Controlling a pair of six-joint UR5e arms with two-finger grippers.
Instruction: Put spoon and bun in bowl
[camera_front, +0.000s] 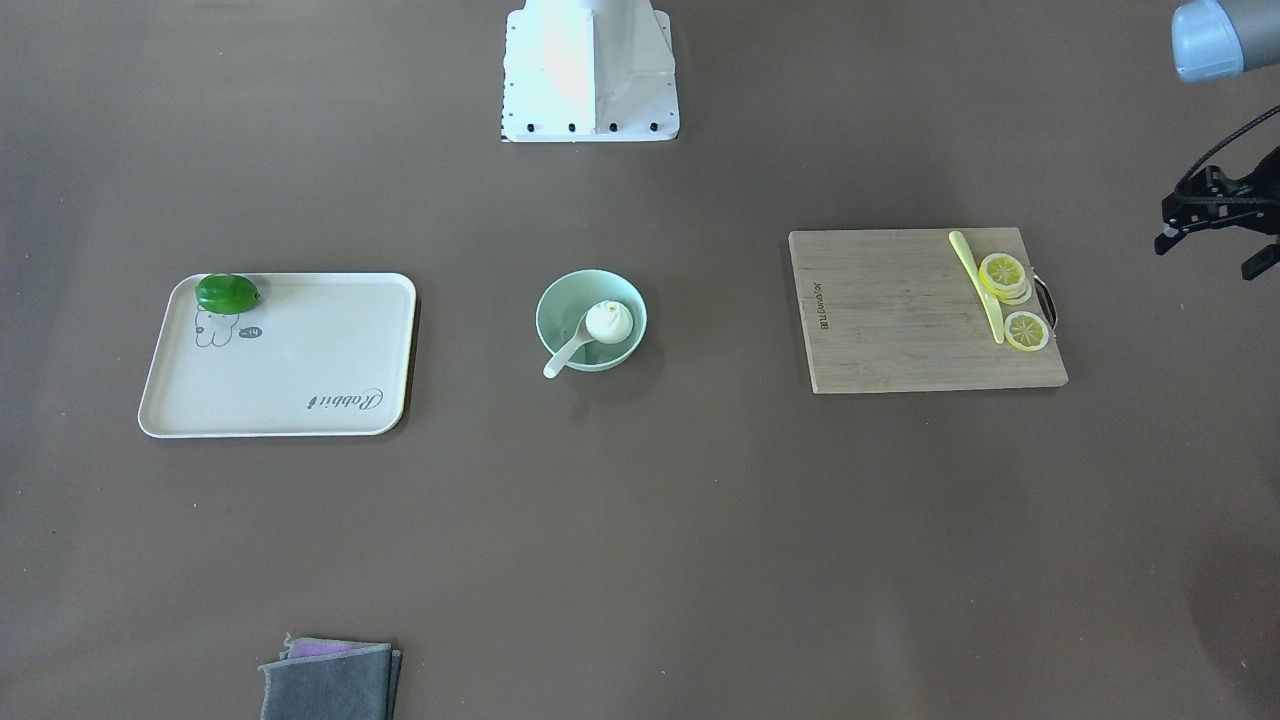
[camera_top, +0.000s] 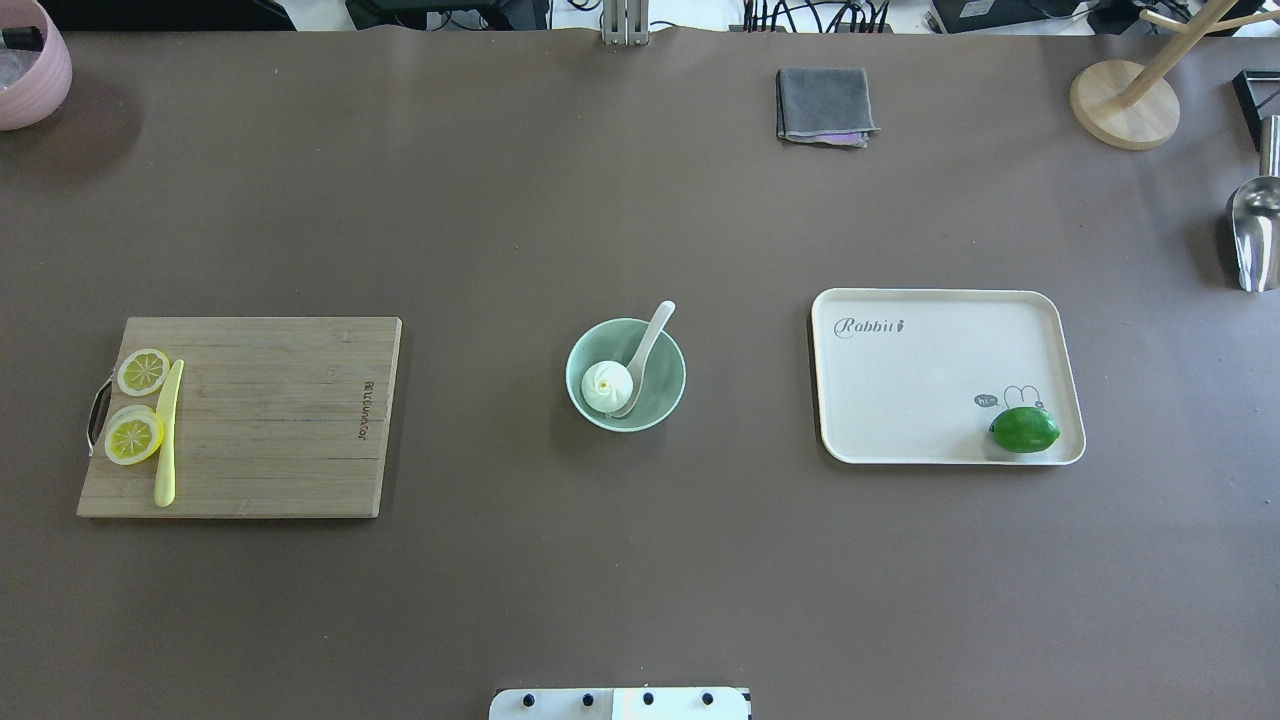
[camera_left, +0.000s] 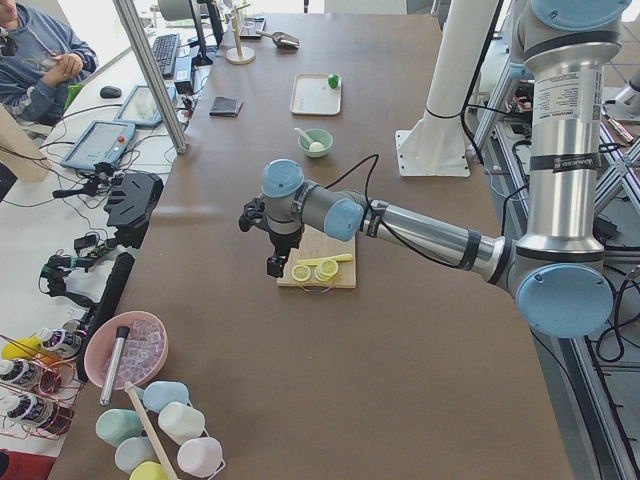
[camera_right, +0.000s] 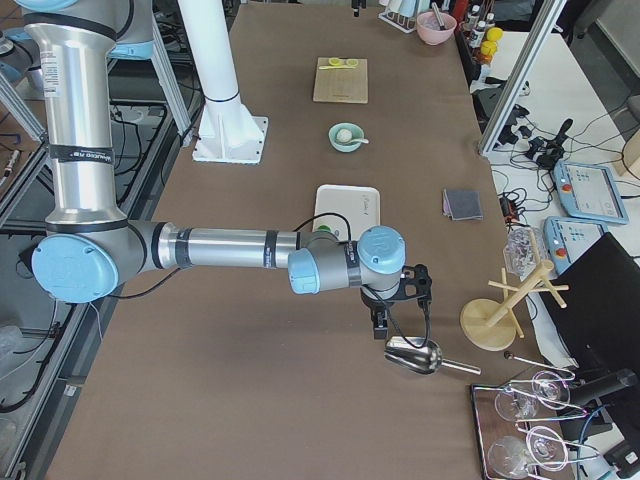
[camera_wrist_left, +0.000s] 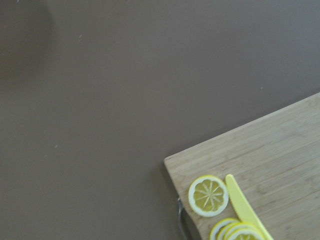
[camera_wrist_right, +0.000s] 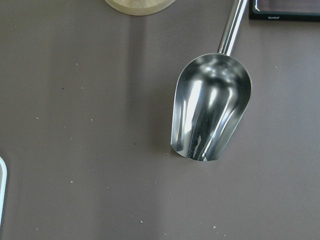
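The pale mint-green bowl (camera_top: 655, 405) stands at the table's middle, also in the front view (camera_front: 560, 305). The white pleated bun (camera_top: 607, 388) lies inside it. The cream-white spoon (camera_top: 645, 345) rests in the bowl with its scoop beside the bun and its handle over the rim. My left gripper (camera_front: 1210, 252) hovers beyond the cutting board's end, far from the bowl, its fingers apart and empty. My right gripper (camera_right: 383, 322) shows only in the right side view, above a metal scoop; it is open.
A wooden cutting board (camera_top: 270, 420) holds lemon slices (camera_top: 135, 437) and a pale-yellow knife (camera_top: 167, 435). A cream tray (camera_top: 920, 380) holds a green lime (camera_top: 1024, 429). A grey cloth (camera_top: 823, 105), a wooden stand (camera_top: 1125, 105) and a metal scoop (camera_top: 1255, 235) lie farther off.
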